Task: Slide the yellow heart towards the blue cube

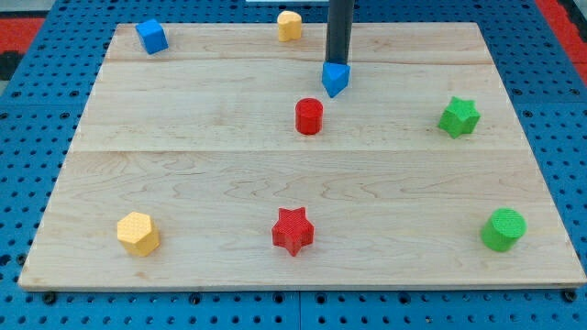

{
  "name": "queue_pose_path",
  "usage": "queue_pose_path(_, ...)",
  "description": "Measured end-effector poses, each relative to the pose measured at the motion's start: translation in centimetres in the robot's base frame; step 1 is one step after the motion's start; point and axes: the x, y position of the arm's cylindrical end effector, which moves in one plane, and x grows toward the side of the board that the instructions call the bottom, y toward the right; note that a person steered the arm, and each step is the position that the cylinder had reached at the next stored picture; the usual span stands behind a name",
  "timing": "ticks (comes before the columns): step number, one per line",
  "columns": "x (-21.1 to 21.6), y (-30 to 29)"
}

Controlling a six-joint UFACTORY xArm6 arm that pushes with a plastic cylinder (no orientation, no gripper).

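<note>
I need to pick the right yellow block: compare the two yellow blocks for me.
The yellow heart sits at the view's top edge, left of my tip; the yellow hexagon sits near the view's bottom-left corner. The heart looks smaller and notched; the hexagon flat-sided. Both are yellow and untouched.

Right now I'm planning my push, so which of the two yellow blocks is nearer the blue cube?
The yellow heart at the view's top edge, right of the blue cube; the yellow hexagon sits bottom left.
</note>
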Motion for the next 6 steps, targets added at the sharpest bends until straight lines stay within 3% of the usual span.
queue_pose_path(1,-6.6,1.1)
queue_pose_path(4,-7.8,-9.8)
queue_pose_path(6,5.1,-24.3)
